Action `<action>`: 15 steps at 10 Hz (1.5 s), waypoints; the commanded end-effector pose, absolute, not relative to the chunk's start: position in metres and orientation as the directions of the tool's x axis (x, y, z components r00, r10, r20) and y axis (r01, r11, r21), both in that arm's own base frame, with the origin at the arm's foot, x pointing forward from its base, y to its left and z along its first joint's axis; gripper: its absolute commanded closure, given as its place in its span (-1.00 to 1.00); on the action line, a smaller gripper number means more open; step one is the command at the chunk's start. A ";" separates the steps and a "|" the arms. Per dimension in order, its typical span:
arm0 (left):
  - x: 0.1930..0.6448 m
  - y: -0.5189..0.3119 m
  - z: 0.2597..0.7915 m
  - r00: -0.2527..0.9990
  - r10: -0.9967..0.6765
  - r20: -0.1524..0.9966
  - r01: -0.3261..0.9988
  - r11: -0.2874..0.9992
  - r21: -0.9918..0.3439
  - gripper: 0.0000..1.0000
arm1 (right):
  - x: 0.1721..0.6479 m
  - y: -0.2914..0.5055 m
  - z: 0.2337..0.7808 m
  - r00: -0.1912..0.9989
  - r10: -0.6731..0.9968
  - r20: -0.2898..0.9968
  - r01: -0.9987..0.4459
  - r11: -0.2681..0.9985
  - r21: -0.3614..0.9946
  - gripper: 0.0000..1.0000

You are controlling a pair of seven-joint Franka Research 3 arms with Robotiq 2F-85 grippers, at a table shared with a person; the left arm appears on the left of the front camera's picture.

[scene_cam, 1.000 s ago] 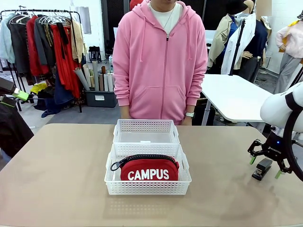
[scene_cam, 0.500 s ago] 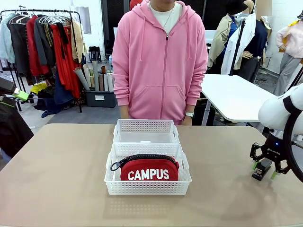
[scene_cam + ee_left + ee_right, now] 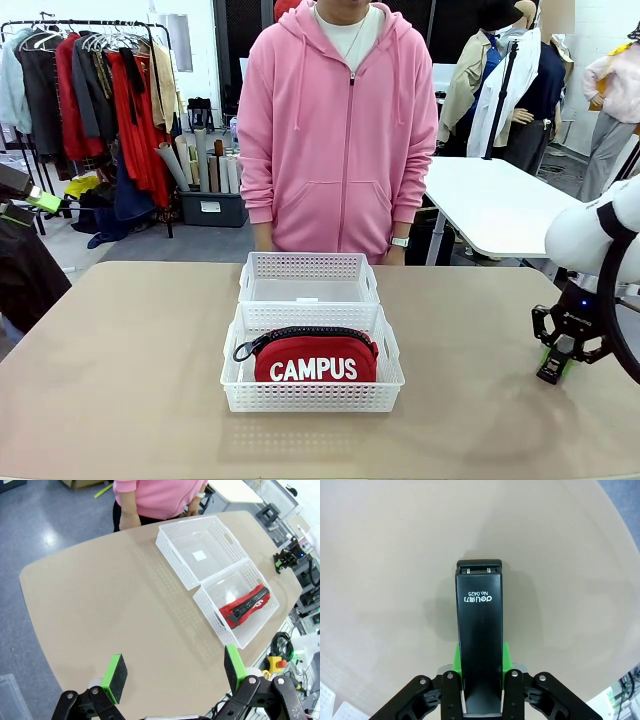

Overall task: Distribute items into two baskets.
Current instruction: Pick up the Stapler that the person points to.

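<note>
The red CAMPUS pouch [image 3: 315,360] lies in the near white basket [image 3: 312,398]. Just behind it the far basket [image 3: 308,266] holds nothing. At the table's right edge my right gripper [image 3: 556,362] is down on the tabletop with its green pads pressed against both sides of the black stapler [image 3: 479,625]; the stapler [image 3: 551,374] rests on the table. My left gripper [image 3: 175,667] hangs open high over the table's left side, with nothing between its fingers. From there both baskets show, the pouch [image 3: 247,607] in one basket [image 3: 212,611] and the other basket [image 3: 172,555] bare.
A person in a pink hoodie [image 3: 338,130] stands at the far edge behind the baskets, hands low. Bare tabletop [image 3: 130,370] stretches left and right of the baskets. A clothes rack [image 3: 100,110] and a white table [image 3: 490,205] stand beyond.
My right gripper has come down around the stapler and its fingers have closed in from wide open onto the stapler's sides. The left arm, baskets and pouch have not moved.
</note>
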State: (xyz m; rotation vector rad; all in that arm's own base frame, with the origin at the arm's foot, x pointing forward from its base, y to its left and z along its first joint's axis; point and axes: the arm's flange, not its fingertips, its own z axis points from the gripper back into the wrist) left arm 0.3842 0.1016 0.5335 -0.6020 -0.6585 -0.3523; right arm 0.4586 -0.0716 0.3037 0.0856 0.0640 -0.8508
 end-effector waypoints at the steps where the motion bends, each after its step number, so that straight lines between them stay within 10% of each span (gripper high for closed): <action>1: 0.383 0.101 0.534 0.746 -0.108 0.657 0.478 0.774 -0.416 -1.00 | 0.458 -0.072 0.303 0.655 -0.750 -0.091 0.756 0.653 0.052 0.87; 10: 0.383 0.101 0.534 0.746 -0.108 0.657 0.478 0.774 -0.416 -1.00 | 0.454 -0.045 0.328 0.867 -0.499 0.001 0.497 0.865 0.070 0.87; 15: 0.383 0.101 0.534 0.746 -0.108 0.657 0.478 0.774 -0.416 -1.00 | 0.435 0.025 0.412 0.982 0.165 0.088 -0.178 0.969 0.173 0.87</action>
